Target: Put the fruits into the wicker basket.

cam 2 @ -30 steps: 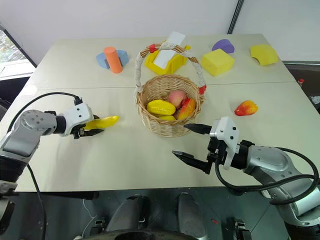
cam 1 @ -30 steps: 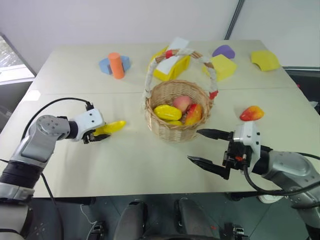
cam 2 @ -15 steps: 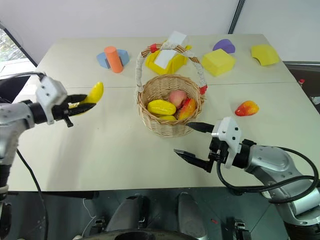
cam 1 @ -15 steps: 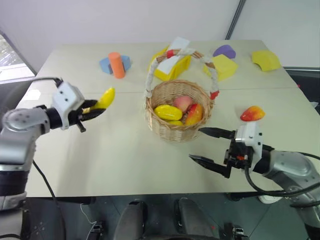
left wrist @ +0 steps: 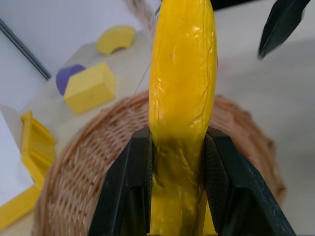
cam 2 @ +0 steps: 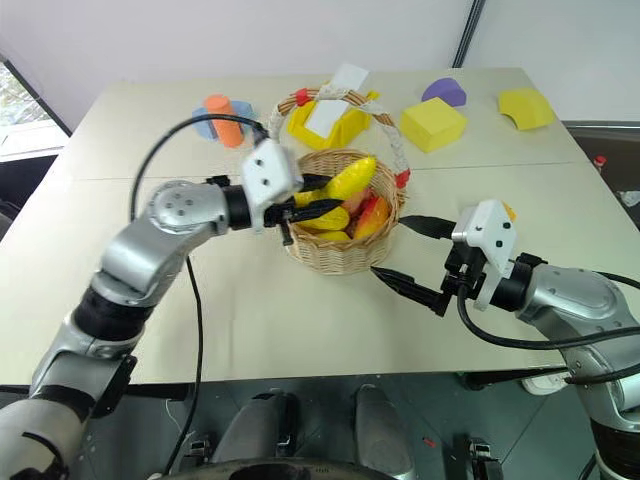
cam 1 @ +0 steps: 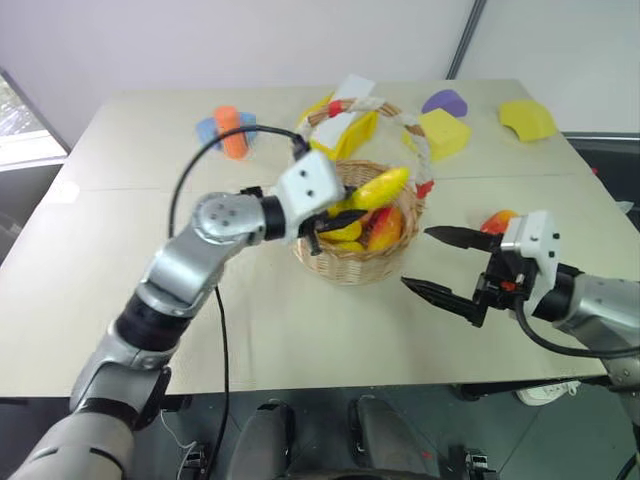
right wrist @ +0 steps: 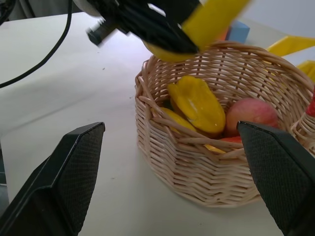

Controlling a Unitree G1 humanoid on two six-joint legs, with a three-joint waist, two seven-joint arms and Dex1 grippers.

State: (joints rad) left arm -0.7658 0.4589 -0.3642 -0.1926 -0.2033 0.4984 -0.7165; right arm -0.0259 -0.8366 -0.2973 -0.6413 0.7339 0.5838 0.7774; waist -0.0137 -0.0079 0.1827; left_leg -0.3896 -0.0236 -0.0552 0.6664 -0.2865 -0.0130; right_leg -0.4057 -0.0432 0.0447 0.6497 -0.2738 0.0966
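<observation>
Now your wicker basket (cam 1: 345,258) holds yellow, pink and red fruits (right wrist: 199,103). Your left hand (cam 1: 335,212) is clamped on the banana (cam 1: 372,187), over the basket. Your right hand (cam 1: 440,262) gapes wide beside it, holding nothing; the mango (cam 1: 497,219) lies behind it on bare tabletop (cam 1: 100,280).

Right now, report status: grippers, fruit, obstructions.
Left gripper shut on banana, held over wicker basket. Right gripper open, empty, beside the basket. Mango on table behind right gripper. Basket handle arches near the banana.
</observation>
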